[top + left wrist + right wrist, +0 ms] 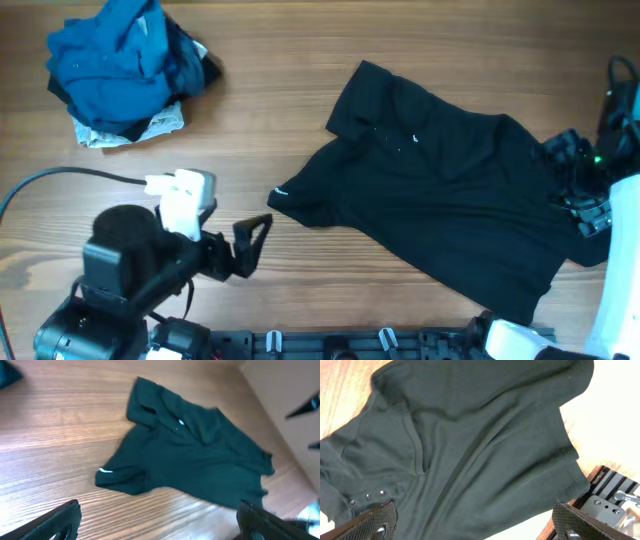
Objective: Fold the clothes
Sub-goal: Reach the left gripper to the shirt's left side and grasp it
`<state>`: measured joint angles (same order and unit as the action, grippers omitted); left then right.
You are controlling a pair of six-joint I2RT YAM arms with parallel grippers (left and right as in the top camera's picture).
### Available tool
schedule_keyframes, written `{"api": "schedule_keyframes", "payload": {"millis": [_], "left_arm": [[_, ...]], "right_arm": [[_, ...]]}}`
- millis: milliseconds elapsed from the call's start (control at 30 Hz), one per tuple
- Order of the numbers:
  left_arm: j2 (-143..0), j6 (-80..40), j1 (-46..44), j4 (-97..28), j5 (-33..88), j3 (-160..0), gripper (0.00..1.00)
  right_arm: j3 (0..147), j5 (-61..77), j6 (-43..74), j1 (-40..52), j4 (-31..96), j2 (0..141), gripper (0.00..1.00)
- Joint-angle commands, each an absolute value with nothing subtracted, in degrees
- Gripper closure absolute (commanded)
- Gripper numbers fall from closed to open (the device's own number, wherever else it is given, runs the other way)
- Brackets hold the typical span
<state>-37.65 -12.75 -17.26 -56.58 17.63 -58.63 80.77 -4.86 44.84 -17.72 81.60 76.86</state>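
The black shirt lies spread but wrinkled on the wooden table, right of centre. The right gripper is above its right edge, jaws released and empty. The left gripper, also wide open, is beside the left sleeve. A pile of blue garments lies far left, well apart.

No legible text — tiny white mark on black shirt too small to read.
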Motion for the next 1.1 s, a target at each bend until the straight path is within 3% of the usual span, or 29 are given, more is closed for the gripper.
{"api": "schedule_keyframes", "payload": {"millis": [0, 267, 467, 600, 833, 1067], "left_arm": [[-37.7, -12.7, -25.9, -54.6, 7.0, -59.9, 0.01], [-51.2, -23.2, -38.5, -53.4, 3.8, -60.2, 0.01], [-64.5, -28.9, -44.9, -44.4, 17.3, -60.2, 0.00], [-72.2, -30.8, -45.5, -42.2, 17.5, -60.2, 0.00], [-87.0, -52.2, -43.0, -43.9, 17.1, -60.2, 0.00], [-94.8, -61.9, -41.2, -41.8, 8.4, -60.2, 0.00]], "right_arm": [[81.2, -1.6, 41.6, -21.6, 81.7, 77.7, 0.00], [81.1, -1.6, 39.1, -23.3, 80.0, 77.7, 0.00], [81.1, -1.4, 37.6, -23.4, 80.1, 77.7, 0.00], [81.1, -1.7, 36.0, -23.4, 80.0, 77.7, 0.00], [81.1, -1.6, 36.0, -23.4, 80.3, 77.7, 0.00], [80.4, -1.6, 35.9, -23.3, 82.0, 77.7, 0.00]]}}
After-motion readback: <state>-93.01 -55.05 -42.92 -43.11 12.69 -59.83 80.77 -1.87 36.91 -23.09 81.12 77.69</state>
